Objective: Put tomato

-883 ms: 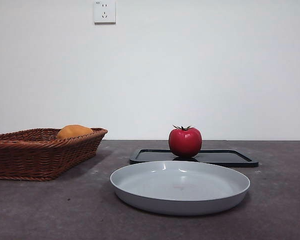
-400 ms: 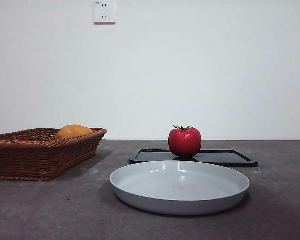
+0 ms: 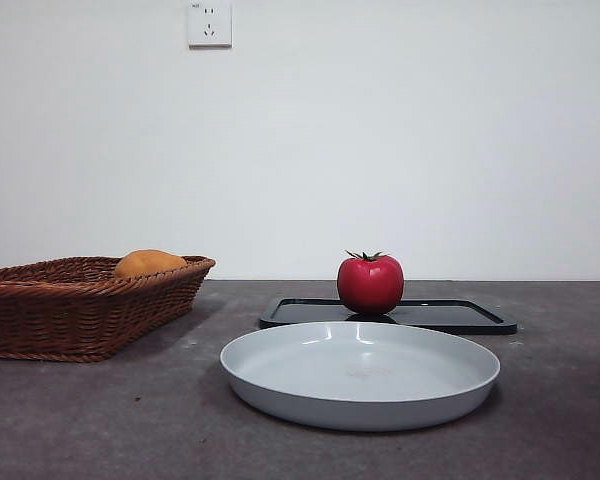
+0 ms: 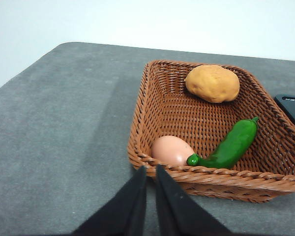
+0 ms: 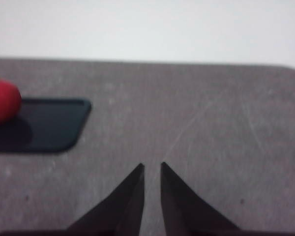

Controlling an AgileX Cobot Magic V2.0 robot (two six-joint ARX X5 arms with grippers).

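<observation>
The red tomato (image 3: pixel 370 283) with a green stem stands on a flat black tray (image 3: pixel 460 316) behind a grey round plate (image 3: pixel 280 375). In the right wrist view the tomato (image 5: pixel 3 101) shows blurred at the edge, on the tray (image 5: pixel 49 128). My right gripper (image 5: pixel 151 167) is shut and empty, well away from the tomato over bare table. My left gripper (image 4: pixel 150 169) is shut and empty, just outside the near rim of a wicker basket (image 4: pixel 147 98). Neither gripper shows in the front view.
The wicker basket (image 3: pixel 40 310) stands on the left of the dark grey table. It holds an orange-brown potato (image 4: pixel 212 83), a green pepper (image 4: pixel 231 144) and a pale egg-shaped thing (image 4: pixel 171 150). A white wall with a socket (image 3: pixel 209 23) stands behind.
</observation>
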